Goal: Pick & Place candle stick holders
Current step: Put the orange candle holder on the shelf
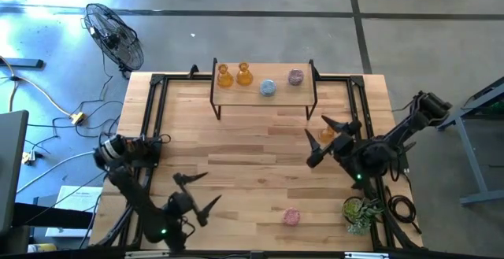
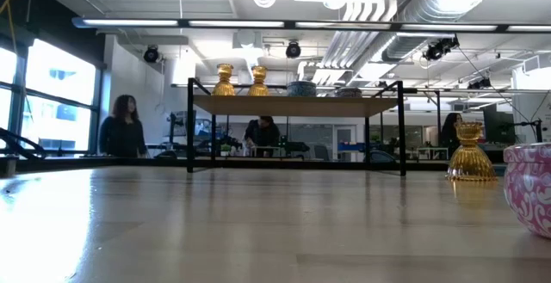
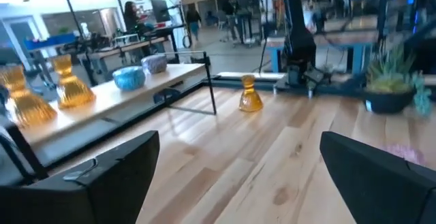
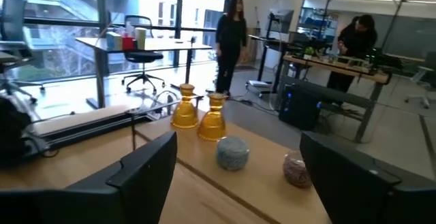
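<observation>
I am looking down on a pale butcher-block table (image 1: 252, 172) standing on a grey concrete floor, with a black fan (image 1: 115, 36) and loose cables lying off its left side. Beyond the far edge an open office is showing, where people (image 2: 121, 128) are standing among desks under bare ducts. A black-framed shelf (image 1: 264, 94) with a wooden top is sitting at the back of the table, carrying two ribbed amber holders (image 1: 234, 75), a squat blue holder (image 1: 268, 87) and a rounded pink holder (image 1: 295, 76) in a row. A third amber holder (image 1: 327, 135), bell-shaped and translucent, is standing on the table just beside the right gripper (image 1: 327, 139), whose fingers are spread apart and holding nothing. A patterned pink bowl-like holder (image 1: 292, 216) is sitting near the front edge, with a potted plant (image 1: 360, 211) at the front right corner. The left gripper (image 1: 197, 194) is hovering front left, jaws wide apart and empty.
</observation>
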Action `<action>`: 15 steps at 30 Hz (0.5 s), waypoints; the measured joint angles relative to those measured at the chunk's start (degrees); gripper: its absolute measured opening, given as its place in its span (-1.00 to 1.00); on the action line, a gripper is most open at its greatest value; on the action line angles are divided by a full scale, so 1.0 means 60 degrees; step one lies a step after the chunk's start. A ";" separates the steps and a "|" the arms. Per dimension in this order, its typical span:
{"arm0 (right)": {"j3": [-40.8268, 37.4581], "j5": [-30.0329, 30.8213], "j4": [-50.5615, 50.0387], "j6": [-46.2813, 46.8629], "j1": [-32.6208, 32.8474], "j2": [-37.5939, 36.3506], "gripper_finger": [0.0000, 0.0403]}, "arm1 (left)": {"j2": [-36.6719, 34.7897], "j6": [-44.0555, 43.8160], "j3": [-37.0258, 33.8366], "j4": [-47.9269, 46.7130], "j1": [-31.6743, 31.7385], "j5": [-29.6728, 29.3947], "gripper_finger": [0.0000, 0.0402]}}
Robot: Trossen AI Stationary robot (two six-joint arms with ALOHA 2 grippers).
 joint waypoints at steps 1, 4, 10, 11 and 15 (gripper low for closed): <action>0.0000 0.0004 -0.0061 -0.0040 -0.0106 -0.0096 0.51 | 0.0000 -0.0152 -0.0236 0.0312 0.0059 -0.0095 0.99; 0.0000 0.0000 -0.0265 -0.0089 -0.0469 -0.0442 0.50 | 0.0000 -0.0432 -0.0898 0.1359 0.0158 -0.0216 0.99; 0.0000 0.0000 -0.0300 -0.0060 -0.1493 -0.1049 0.50 | 0.0000 -0.0571 -0.1671 0.2639 0.0131 -0.0229 0.99; 0.0000 0.0000 -0.0296 -0.0023 -0.1691 -0.1127 0.50 | 0.0000 -0.0568 -0.1683 0.2666 0.0131 -0.0229 0.99; 0.0000 0.0000 -0.0345 0.0274 -0.2447 -0.1195 0.50 | 0.0000 -0.0403 -0.1679 0.2698 0.0290 -0.0234 0.99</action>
